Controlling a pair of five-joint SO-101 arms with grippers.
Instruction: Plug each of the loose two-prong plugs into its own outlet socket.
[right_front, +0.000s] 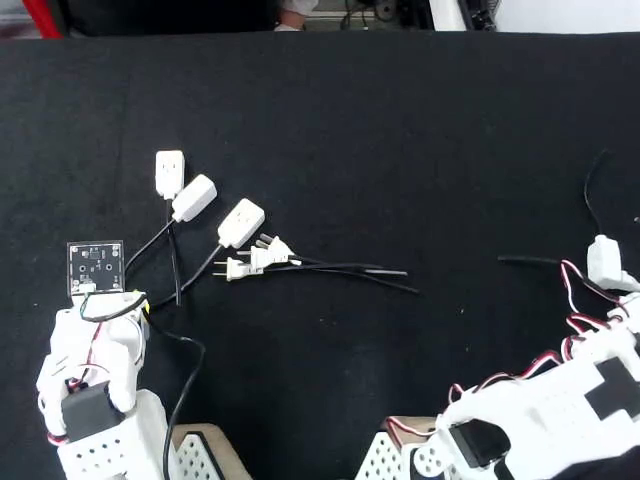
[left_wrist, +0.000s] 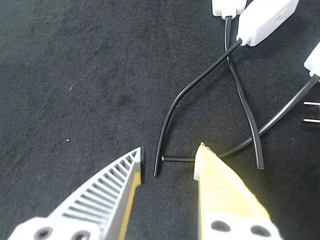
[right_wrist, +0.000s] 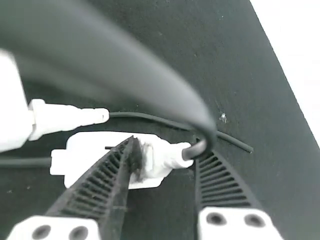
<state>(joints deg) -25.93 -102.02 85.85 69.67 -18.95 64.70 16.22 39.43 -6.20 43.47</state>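
Black cloth (right_front: 400, 120) over the whole table. Three white outlets fanned left of centre: first socket (right_front: 170, 172), second socket (right_front: 194, 197), third socket (right_front: 241, 221), each trailing a black cord toward the left arm (right_front: 95, 370). Two loose plugs just beside the third socket, close together: upper plug (right_front: 272, 246), lower plug (right_front: 238, 267). Prongs bare, in no socket. Plug cords (right_front: 345, 270) trailing off to the right.

Obstructions at the left gripper (left_wrist: 170, 150): socket cords crossing just ahead of it, cut cord ends (left_wrist: 161, 165) lying right between the tips, one cord passing by the yellow finger (left_wrist: 215, 175). Left jaws partly open, holding nothing, grey ribbed finger (left_wrist: 117, 182) over bare cloth.

Right arm (right_front: 560, 400) at the right edge, red and white wiring looped over it, well apart from the three sockets. Right gripper (right_wrist: 166, 147) at a white plug (right_wrist: 172, 154) lying against a white block (right_wrist: 85, 155). Not clamped on it. Cannot tell whether the plug is seated. Second white connector (right_wrist: 65, 117) with its cord just beside. Thick blurred black cable (right_wrist: 125, 65) across the foreground, hiding much behind it.

Small square board (right_front: 96, 267), black with a white border, at the left arm's tip. Markings too small to read.
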